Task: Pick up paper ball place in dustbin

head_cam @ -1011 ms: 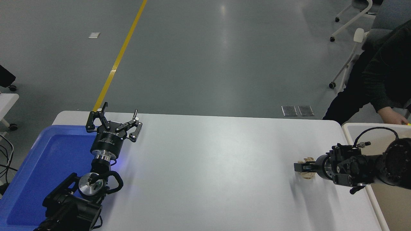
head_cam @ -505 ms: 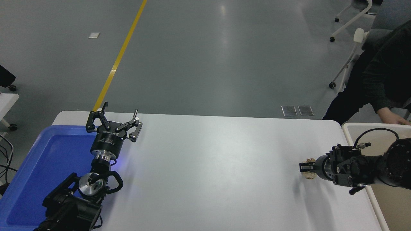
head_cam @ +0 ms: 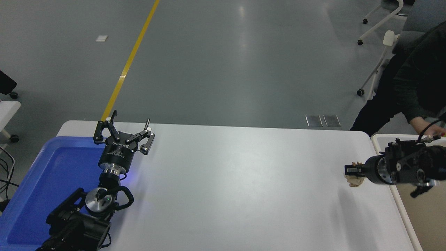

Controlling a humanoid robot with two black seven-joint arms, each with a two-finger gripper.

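Note:
The paper ball point(head_cam: 355, 180) is a small crumpled beige wad held in my right gripper point(head_cam: 351, 171), which is shut on it and carries it above the white table's right end. The dustbin point(head_cam: 397, 193) is a cream tub with a thick white rim at the table's right edge; only its left part shows. The gripper and the ball are just left of the dustbin's rim, with the arm reaching in from over the tub. My left gripper point(head_cam: 122, 133) is parked open at the lower left.
A blue tray point(head_cam: 41, 181) lies at the table's left end under the left arm. A person in dark clothes sits at the far right, one hand point(head_cam: 427, 127) near the dustbin's far rim. Rolling chairs point(head_cam: 383, 38) stand on the grey floor behind.
My right gripper has moved right and a little up with the paper ball, nearer the dustbin's rim. The left arm has not moved.

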